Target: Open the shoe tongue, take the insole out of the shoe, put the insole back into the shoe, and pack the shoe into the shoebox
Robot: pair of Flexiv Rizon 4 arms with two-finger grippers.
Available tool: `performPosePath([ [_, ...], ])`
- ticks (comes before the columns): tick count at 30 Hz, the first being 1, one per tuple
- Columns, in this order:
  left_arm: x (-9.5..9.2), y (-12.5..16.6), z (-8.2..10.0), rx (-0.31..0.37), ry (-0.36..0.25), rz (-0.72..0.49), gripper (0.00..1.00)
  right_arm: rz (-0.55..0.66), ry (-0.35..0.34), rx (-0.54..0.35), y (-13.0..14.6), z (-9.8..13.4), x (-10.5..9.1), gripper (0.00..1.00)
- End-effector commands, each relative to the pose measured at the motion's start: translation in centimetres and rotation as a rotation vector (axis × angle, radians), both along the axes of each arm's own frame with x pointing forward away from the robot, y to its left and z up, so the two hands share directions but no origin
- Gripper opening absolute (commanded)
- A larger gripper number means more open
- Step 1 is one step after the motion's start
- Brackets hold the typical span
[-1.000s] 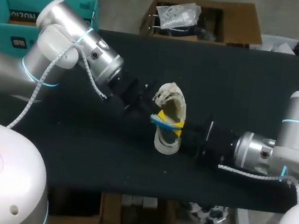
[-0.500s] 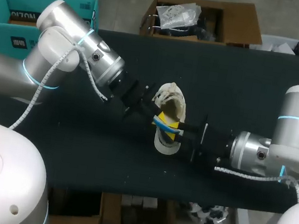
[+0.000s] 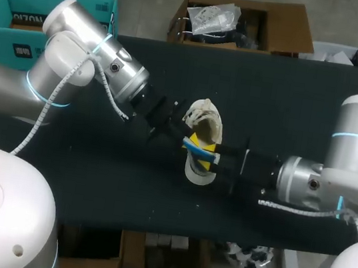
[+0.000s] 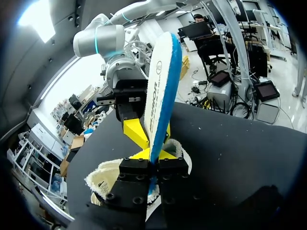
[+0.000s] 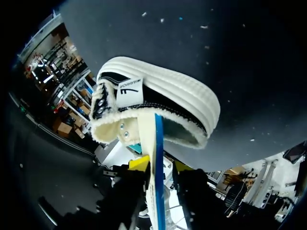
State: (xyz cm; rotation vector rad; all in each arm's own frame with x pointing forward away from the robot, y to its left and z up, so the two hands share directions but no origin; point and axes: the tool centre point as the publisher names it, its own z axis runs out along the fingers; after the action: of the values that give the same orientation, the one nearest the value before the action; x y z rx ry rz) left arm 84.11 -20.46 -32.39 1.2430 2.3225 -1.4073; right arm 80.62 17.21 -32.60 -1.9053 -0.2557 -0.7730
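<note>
A cream shoe (image 3: 206,123) with fluffy lining lies in the middle of the black table. A white insole with a blue edge (image 3: 196,148) sticks out of its opening. My left gripper (image 3: 186,141) comes in from the left and is shut on the insole's end (image 4: 160,86), which stands up between its black fingers (image 4: 149,167). My right gripper (image 3: 211,159) faces it from the right. Its yellow fingertips (image 5: 139,163) stand on either side of the insole (image 5: 153,143), spread apart, just over the shoe's heel (image 5: 168,96).
The black table (image 3: 291,103) stretches bare to the right and towards the front edge. A teal box (image 3: 21,16) stands off the back left corner. My two arms meet over the shoe from opposite sides.
My right gripper's fingers have spread apart around the insole, and the right arm has edged a little to the left. The left gripper keeps its hold on the insole.
</note>
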Motion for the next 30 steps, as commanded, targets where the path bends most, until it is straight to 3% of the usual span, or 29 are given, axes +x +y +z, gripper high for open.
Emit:
performPosePath([
  [1,-0.1,0.0,-0.1,0.001,-0.001,0.006,0.0,-0.012,-0.009,0.003,-0.2,0.0,-0.3,0.01],
  [13,1.1,-1.1,-1.4,0.031,-0.04,0.063,0.0,-0.012,-0.033,-0.023,-0.8,-1.6,1.8,0.0],
  [30,1.9,-0.5,-2.4,0.041,-0.007,0.112,0.0,-0.036,-0.006,-0.036,-1.5,-3.5,4.6,0.0],
])
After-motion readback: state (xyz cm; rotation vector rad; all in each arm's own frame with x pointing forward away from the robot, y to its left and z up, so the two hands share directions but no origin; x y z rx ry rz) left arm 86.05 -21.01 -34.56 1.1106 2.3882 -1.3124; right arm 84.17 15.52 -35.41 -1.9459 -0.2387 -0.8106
